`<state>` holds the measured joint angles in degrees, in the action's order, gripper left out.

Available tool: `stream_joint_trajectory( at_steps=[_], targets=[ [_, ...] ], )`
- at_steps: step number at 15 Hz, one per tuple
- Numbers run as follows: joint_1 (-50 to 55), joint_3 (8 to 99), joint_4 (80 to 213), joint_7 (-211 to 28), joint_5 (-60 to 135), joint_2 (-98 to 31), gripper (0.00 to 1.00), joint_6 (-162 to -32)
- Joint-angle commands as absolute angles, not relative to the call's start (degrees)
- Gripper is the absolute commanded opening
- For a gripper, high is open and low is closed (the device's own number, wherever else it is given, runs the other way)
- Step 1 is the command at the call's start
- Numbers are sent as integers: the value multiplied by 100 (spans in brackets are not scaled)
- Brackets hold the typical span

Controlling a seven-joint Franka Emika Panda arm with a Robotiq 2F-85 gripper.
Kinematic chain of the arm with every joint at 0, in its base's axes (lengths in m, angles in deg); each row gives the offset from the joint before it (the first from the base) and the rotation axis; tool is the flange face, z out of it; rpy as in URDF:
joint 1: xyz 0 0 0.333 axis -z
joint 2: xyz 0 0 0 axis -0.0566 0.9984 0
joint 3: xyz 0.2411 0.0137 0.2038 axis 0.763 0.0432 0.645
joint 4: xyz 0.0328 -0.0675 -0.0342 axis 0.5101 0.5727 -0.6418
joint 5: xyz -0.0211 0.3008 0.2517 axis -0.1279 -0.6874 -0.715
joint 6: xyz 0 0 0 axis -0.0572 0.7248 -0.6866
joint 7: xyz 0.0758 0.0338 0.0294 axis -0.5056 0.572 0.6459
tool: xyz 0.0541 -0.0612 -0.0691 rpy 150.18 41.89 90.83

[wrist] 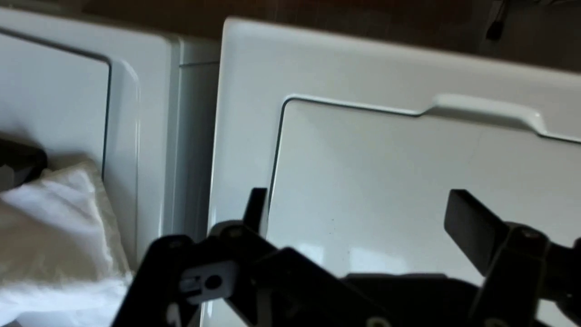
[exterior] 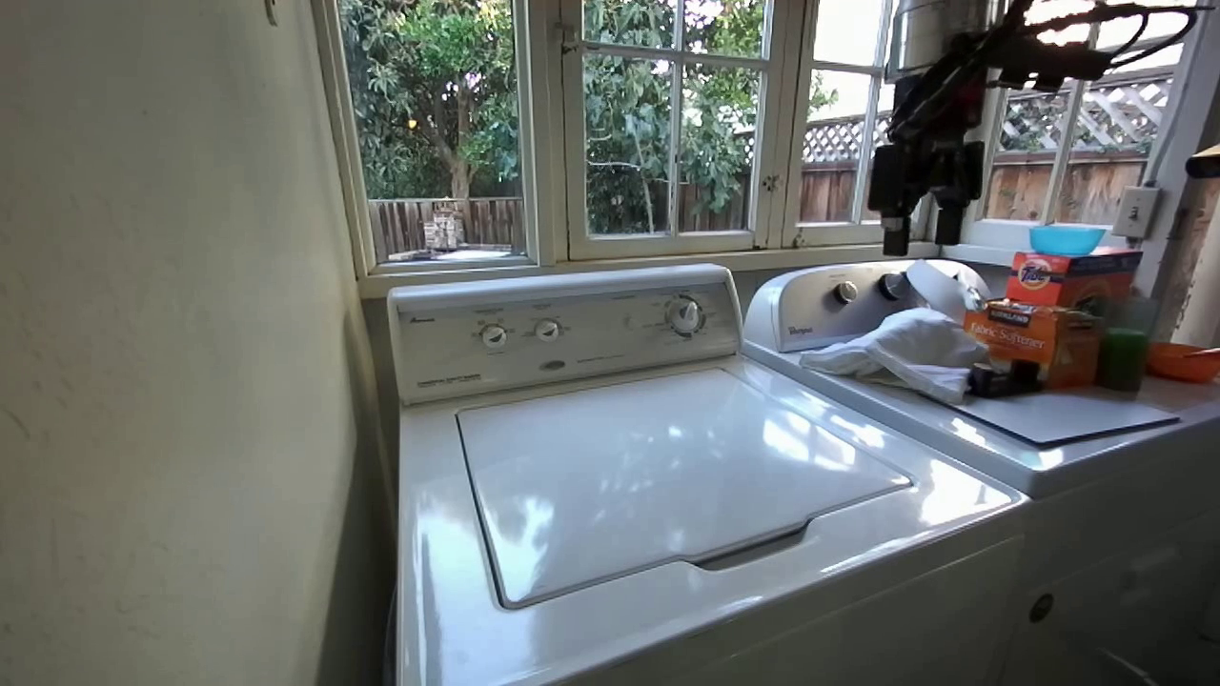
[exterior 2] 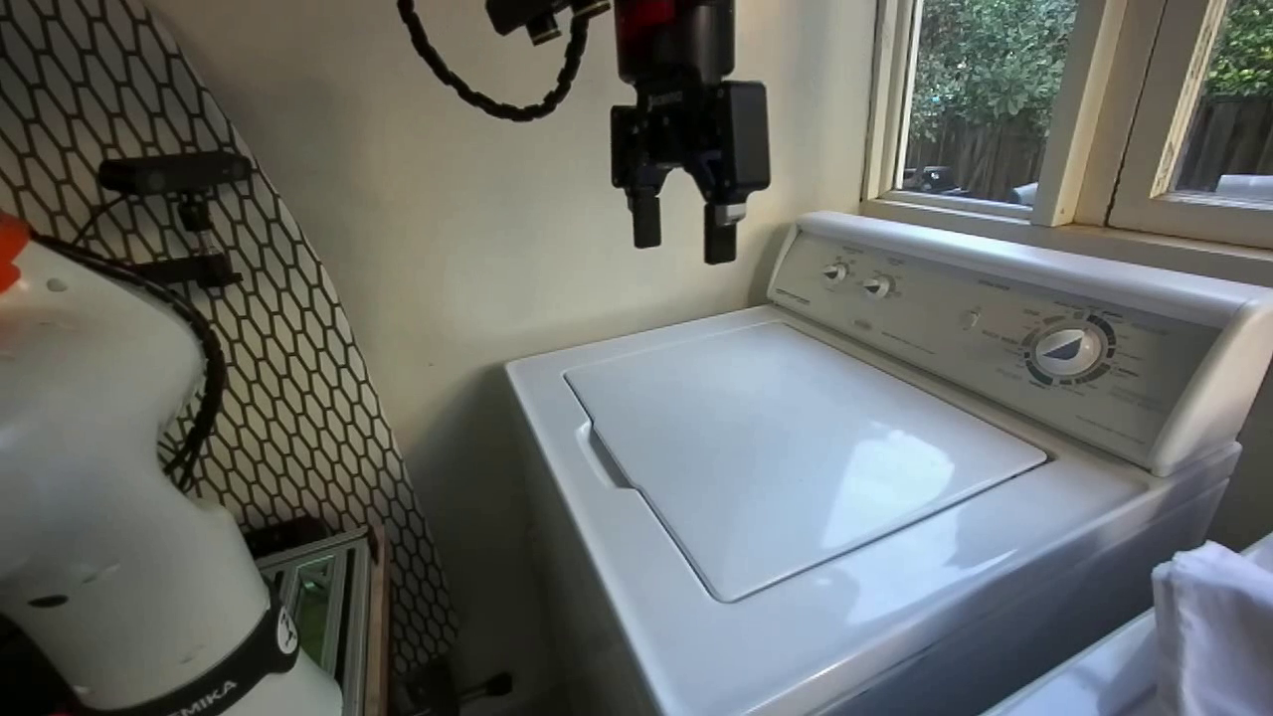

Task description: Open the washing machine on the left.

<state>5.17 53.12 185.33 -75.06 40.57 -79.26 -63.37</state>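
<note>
The white washing machine (exterior: 572, 615) stands with its flat rectangular lid (exterior: 658, 467) shut, so the drum and agitator are hidden. It also shows in an exterior view (exterior 2: 895, 636), with its knobbed control panel (exterior 2: 985, 338) at the back. A notch (exterior: 758, 551) lies at the lid's front edge; it shows in the wrist view (wrist: 490, 113) at the upper right, beyond my fingers. My black gripper (exterior 2: 683, 239) is open and empty, pointing down, high above the machine and apart from it. In the wrist view my gripper (wrist: 356, 200) has the lid (wrist: 386, 168) below its spread fingers.
A second white appliance (exterior: 1096, 419) stands beside the machine, bearing a white cloth (exterior: 905, 348), an orange box (exterior: 1039, 343), a red box (exterior: 1077, 276) and a blue bowl (exterior: 1066, 240). A wall (exterior: 191, 333) borders the machine's other side. Windows (exterior: 667, 143) are behind.
</note>
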Motion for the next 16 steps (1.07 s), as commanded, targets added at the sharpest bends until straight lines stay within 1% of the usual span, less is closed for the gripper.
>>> stream_joint_trajectory(
  at_steps=[1,3,6,10,12,13,16],
  targets=[
    [480,5561,19071,-8197,3909,-8392,100,-5865],
    [420,5675,19362,-8437,3802,-8574,100,-5734],
    [331,5851,19950,-8859,3627,-8874,100,-5975],
    [42,5836,20842,-8900,2885,-9306,100,-6622],
    [-84,5825,21319,-8903,2361,-9560,100,-7246],
    [58,5862,20703,-8803,2750,-9049,100,-6725],
    [35,5866,20762,-8801,2713,-9078,100,-6816]
  ],
)
